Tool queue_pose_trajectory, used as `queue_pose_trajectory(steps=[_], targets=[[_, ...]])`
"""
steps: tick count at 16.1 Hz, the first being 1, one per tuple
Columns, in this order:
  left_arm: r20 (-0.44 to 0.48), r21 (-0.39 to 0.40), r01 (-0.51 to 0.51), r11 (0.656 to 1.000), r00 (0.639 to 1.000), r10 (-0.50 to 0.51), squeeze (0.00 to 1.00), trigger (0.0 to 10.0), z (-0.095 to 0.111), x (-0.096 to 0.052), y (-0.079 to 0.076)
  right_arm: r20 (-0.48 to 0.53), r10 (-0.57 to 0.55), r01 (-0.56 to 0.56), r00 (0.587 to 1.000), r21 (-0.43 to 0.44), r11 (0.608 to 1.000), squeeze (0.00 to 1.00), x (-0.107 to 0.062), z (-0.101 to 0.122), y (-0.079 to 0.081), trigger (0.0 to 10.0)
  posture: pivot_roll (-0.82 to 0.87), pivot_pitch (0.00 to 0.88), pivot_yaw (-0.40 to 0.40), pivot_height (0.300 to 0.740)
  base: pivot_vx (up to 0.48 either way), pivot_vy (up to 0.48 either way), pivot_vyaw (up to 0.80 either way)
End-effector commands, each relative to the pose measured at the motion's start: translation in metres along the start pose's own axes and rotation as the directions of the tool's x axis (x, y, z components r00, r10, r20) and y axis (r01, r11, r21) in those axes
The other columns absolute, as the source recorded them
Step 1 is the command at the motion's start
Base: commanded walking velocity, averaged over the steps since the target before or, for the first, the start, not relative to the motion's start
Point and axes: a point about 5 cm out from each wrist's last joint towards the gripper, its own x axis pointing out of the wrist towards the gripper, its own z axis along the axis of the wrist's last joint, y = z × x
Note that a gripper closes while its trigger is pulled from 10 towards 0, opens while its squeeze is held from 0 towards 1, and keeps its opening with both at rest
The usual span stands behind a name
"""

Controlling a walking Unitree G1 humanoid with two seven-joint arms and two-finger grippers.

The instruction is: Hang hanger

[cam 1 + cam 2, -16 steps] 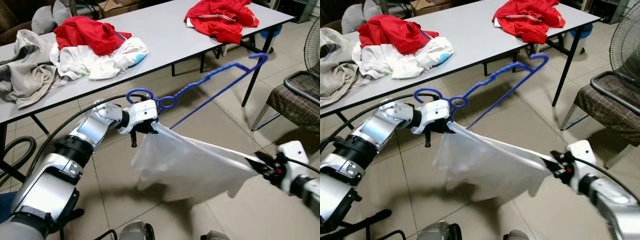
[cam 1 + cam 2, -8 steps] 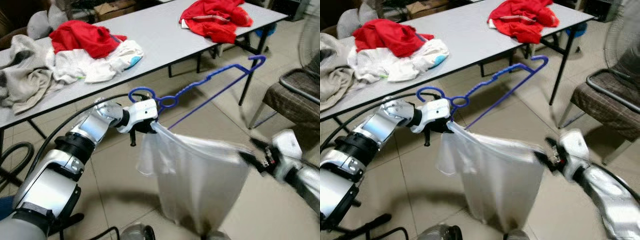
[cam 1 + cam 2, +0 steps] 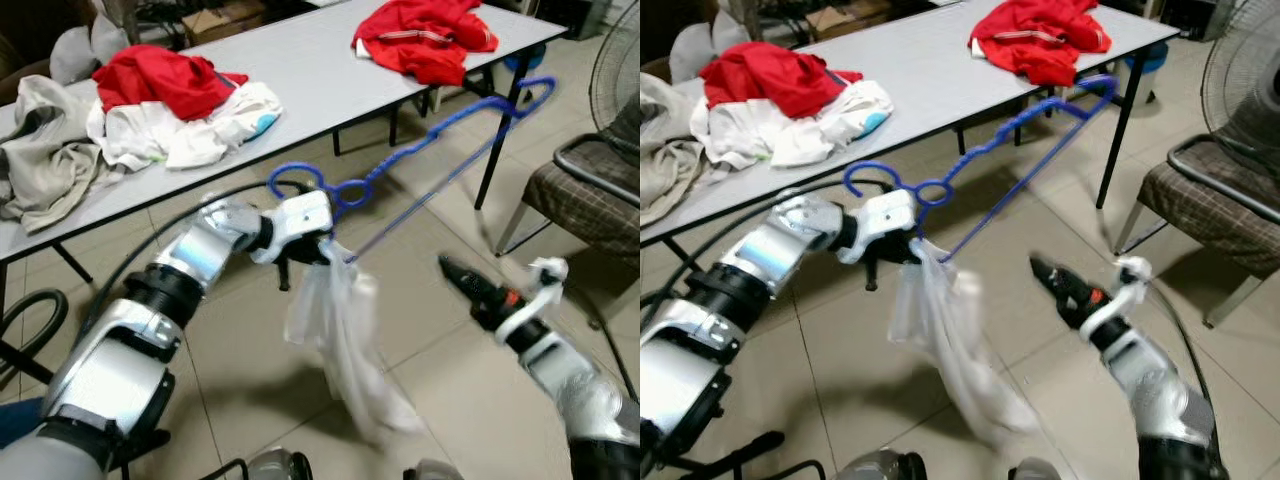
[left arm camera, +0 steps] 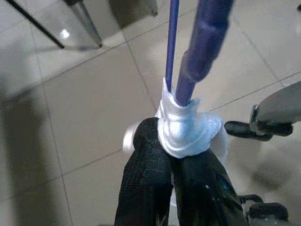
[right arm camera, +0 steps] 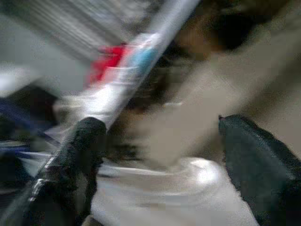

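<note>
A blue plastic hanger (image 3: 440,125) slants up to the right from my left gripper (image 3: 322,252), its hook (image 3: 290,180) near the wrist. In the left wrist view the left gripper (image 4: 181,157) is shut on the hanger's near shoulder end together with a bunched edge of a thin white garment (image 4: 184,129). The white garment (image 3: 345,340) hangs limp from that grip toward the tiled floor. My right gripper (image 3: 455,272) is to the right of the cloth, apart from it, pointing up-left. In the blurred right wrist view its fingers (image 5: 80,150) stand wide apart with nothing between them.
A long grey table (image 3: 310,70) stands behind, with red clothes (image 3: 425,35) at its right end and a red, white and beige pile (image 3: 160,100) at its left. A checked chair (image 3: 590,195) and a fan (image 3: 618,70) stand at the right.
My right gripper has let go of the white garment's far corner. The cloth has dropped from a stretched sheet to hang from the left gripper. The hanger's far end rose slightly.
</note>
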Motion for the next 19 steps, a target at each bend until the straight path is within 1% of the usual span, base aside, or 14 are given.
queue_pose_trajectory(steps=[1,2,3,4,6,7,8,9,12,13,14,16,18,19], targets=[[0.016,0.003,-0.007,1.0,1.0,0.007,0.0,0.0,0.003,-0.004,0.002,-0.052,0.081,-0.077,0.995,0.069,0.995,1.0,0.0,-0.016,0.002,10.0,-0.19,0.0,0.158,0.74,0.0,0.0,0.0],[0.01,0.008,-0.004,1.0,1.0,0.004,0.0,0.0,0.003,-0.004,0.002,-0.114,0.088,-0.089,0.99,-0.003,0.996,1.0,0.0,-0.021,0.004,10.0,-0.18,0.0,0.152,0.74,0.0,0.0,0.0],[-0.014,0.01,-0.007,1.0,1.0,0.007,0.0,0.0,0.0,-0.006,0.003,-0.171,0.137,-0.172,0.976,-0.205,0.964,1.0,-0.004,-0.008,0.024,10.0,-0.18,0.0,0.154,0.74,0.0,0.0,0.0],[-0.022,0.009,-0.008,1.0,1.0,0.008,0.0,0.0,-0.001,-0.007,0.003,-0.176,0.158,-0.197,0.972,-0.236,0.952,1.0,-0.006,-0.004,0.03,10.0,-0.18,0.0,0.154,0.74,0.0,0.0,0.0],[-0.103,0.016,-0.022,1.0,0.994,0.024,0.0,0.0,-0.013,-0.01,0.005,-0.286,0.248,-0.359,0.926,-0.458,0.813,1.0,-0.027,0.033,0.075,10.0,-0.19,0.0,0.169,0.74,0.0,0.0,0.0],[-0.131,0.023,-0.012,1.0,0.991,0.015,0.0,0.0,-0.017,-0.009,0.003,-0.336,0.345,-0.477,0.876,-0.503,0.721,1.0,-0.032,0.05,0.109,10.0,-0.19,0.0,0.169,0.74,0.0,0.0,0.0],[-0.14,0.026,-0.006,1.0,0.99,0.01,0.0,0.0,-0.018,-0.008,0.003,-0.355,0.383,-0.521,0.853,-0.523,0.675,1.0,-0.033,0.057,0.123,10.0,-0.19,0.0,0.175,0.74,0.0,0.0,0.0],[-0.148,0.03,0.001,1.0,0.989,0.004,0.0,0.0,-0.017,-0.005,0.002,-0.369,0.403,-0.546,0.837,-0.605,0.58,1.0,-0.028,0.073,0.147,10.0,-0.2,0.0,0.18,0.74,0.0,0.0,0.0],[-0.202,0.062,0.032,0.998,0.979,-0.019,0.0,0.0,-0.021,0.0,0.0,-0.266,0.395,-0.437,0.88,-0.78,0.448,0.96,-0.002,0.101,0.179,10.0,-0.22,0.0,0.193,0.74,0.0,0.0,0.0],[-0.224,0.085,0.045,0.995,0.974,-0.025,0.0,0.0,-0.022,0.002,-0.002,-0.226,0.359,-0.376,0.906,-0.819,0.434,0.77,0.014,0.107,0.182,10.0,-0.23,0.0,0.193,0.74,0.0,0.0,0.0],[-0.231,0.097,0.05,0.994,0.973,-0.026,0.0,0.0,-0.021,0.003,-0.002,-0.224,0.317,-0.35,0.922,-0.833,0.428,0.1,0.023,0.107,0.177,10.0,-0.23,0.0,0.191,0.74,0.0,0.0,0.0],[-0.264,0.155,0.052,0.987,0.965,-0.01,0.0,0.0,-0.017,0.003,-0.001,-0.279,0.148,-0.316,0.949,-0.859,0.402,0.0,0.048,0.096,0.149,10.0,-0.22,0.0,0.185,0.74,0.0,0.0,0.0],[-0.271,0.173,0.037,0.984,0.962,0.011,0.0,0.0,-0.015,0.0,0.002,-0.314,0.1,-0.325,0.944,-0.839,0.436,0.0,0.053,0.09,0.135,10.0,-0.21,0.0,0.175,0.74,0.0,0.0,0.0],[-0.265,0.172,0.016,0.985,0.964,0.03,0.0,0.0,-0.013,-0.004,0.006,-0.36,0.022,-0.335,0.933,-0.842,0.423,0.0,0.047,0.087,0.121,10.0,-0.21,0.0,0.17,0.74,0.0,0.0,0.0]])
